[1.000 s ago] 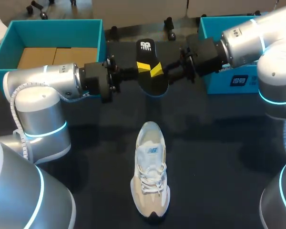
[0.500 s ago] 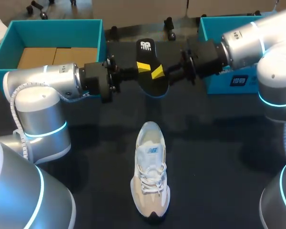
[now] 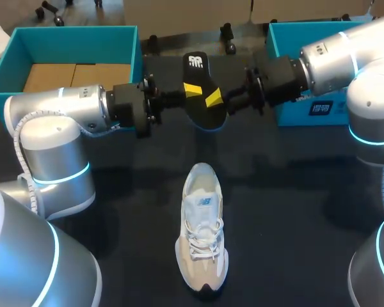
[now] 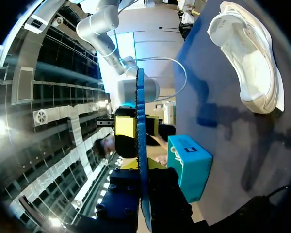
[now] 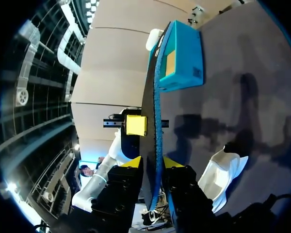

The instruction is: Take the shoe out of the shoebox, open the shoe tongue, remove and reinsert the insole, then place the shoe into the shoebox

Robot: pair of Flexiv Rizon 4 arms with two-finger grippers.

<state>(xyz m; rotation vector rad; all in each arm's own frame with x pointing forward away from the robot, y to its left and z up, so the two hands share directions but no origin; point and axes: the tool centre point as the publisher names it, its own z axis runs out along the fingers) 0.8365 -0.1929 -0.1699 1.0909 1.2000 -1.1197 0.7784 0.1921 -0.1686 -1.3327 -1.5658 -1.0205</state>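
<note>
The black foam insole (image 3: pixel 196 64) hangs at upper centre, clamped from both sides by the left end effector (image 3: pixel 191 91) and right end effector (image 3: pixel 212 98). The beige-and-white sneaker (image 3: pixel 201 236) lies lower centre on the dark worktop (image 3: pixel 294 211). To reinsert well, one side should release first, then feed the insole in toe-first.

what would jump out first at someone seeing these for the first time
The black insole hangs in the air over the far side of the table, pinched from opposite sides by the left gripper and the right gripper. Nearer the robot, the pale shoe stands alone on the dark table. An open teal shoebox sits at the far left corner.
</note>
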